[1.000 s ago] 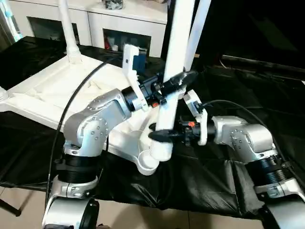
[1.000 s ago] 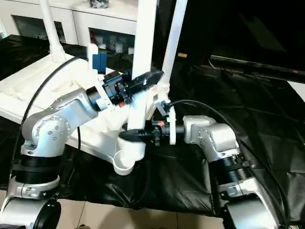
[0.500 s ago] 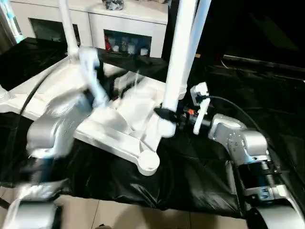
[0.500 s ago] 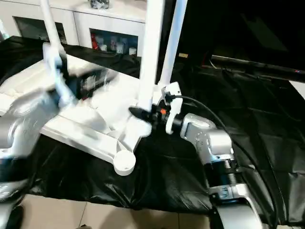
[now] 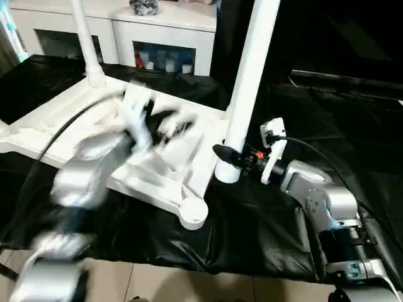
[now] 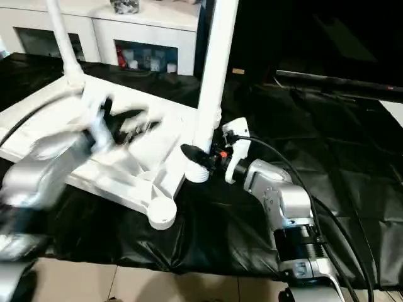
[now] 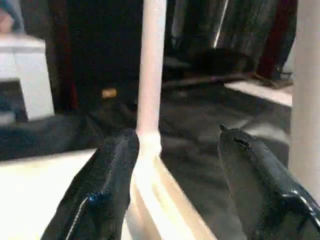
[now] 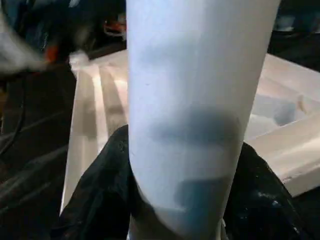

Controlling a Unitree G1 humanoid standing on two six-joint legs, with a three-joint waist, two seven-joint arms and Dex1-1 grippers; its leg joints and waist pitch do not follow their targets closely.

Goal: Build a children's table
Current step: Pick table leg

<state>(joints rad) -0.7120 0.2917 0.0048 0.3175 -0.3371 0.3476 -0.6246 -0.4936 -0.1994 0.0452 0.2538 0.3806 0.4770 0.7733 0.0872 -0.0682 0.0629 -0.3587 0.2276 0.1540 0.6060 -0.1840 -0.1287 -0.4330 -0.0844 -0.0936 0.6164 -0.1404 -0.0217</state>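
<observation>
Right wrist view has the right gripper closed around the base of a white leg, its black fingers pressed on either side of the tube. That leg is held in the air beside the right edge of the upturned tabletop, which lies ribs-up on the black-draped work table. Another leg stands at the far left corner. The left gripper, blurred over the tabletop, is apart from everything, jaws spread with nothing between them. The plastic looks light, stiff and smooth, so a tall leg probably tips easily; gripping low near the socket seems soundest. The nearest corner socket is still empty. A white cabinet stands beyond the table.
</observation>
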